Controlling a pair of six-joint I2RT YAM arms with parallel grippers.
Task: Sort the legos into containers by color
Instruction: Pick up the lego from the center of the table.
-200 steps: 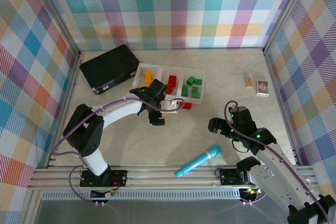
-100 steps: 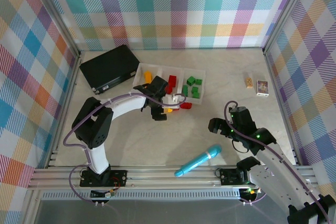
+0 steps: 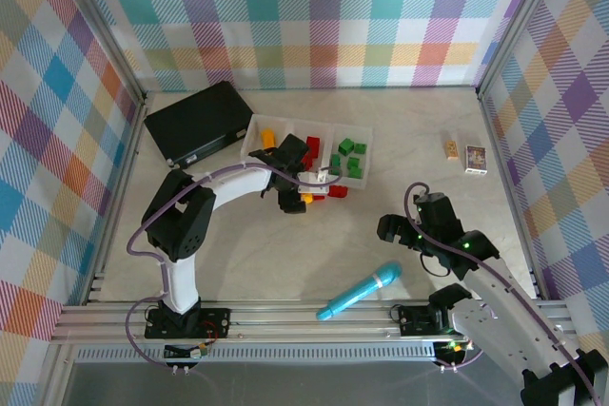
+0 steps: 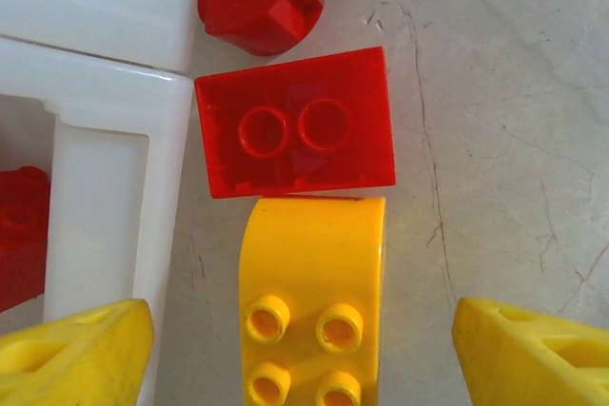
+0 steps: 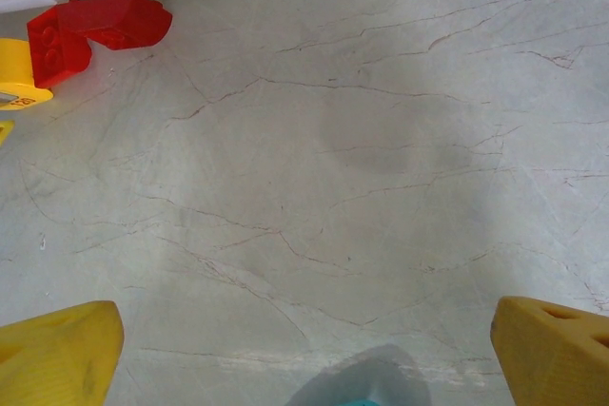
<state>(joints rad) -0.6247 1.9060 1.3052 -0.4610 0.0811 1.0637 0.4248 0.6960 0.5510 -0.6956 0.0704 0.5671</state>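
- Three legos (image 4: 297, 125) lie outside the tray (image 4: 105, 121).
- Left end effector (image 4: 303, 349), spread wide, straddles the yellow brick (image 4: 314, 273), presumably to grasp it.
- Right end effector (image 5: 309, 349) gapes wide, idle.

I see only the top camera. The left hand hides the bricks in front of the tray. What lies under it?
Observer: A yellow brick, studs up, lies between the fingers of the left hand, which is open and not touching it.
Operator: Does something else touch this brick?
Observer: A red brick lies against its far end, right beside the tray wall.
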